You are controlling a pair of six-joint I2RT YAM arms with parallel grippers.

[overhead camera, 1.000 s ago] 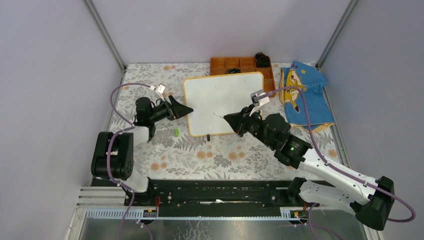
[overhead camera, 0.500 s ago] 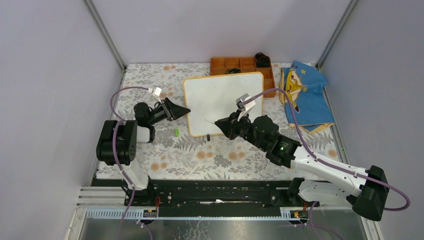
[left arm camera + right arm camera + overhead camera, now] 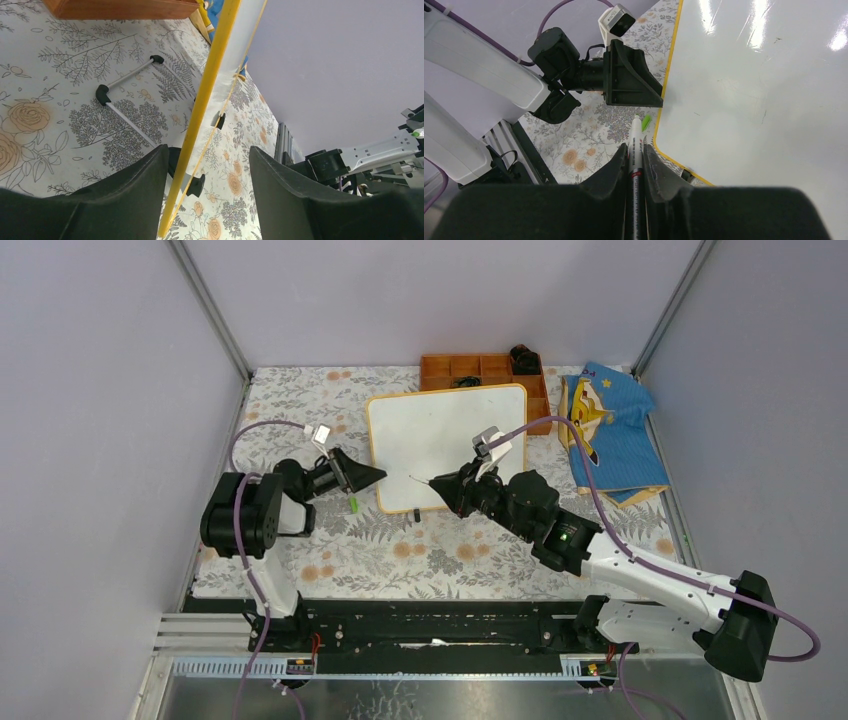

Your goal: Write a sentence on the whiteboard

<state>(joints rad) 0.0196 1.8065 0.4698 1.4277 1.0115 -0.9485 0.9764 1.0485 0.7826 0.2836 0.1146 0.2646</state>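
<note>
Evidently, right gripper (image 3: 634,148) clamps marker (image 3: 636,132); print illegible.

Orange tray (image 3: 436,371), blue cloth (image 3: 612,435), green cap (image 3: 353,504) on floral tablecloth (image 3: 420,555).

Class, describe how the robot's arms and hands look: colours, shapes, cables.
The left arm and right arm have white links and black joints. The left hand and right hand are black, with wedge-shaped fingers. A purple cable loops along each arm.
</note>
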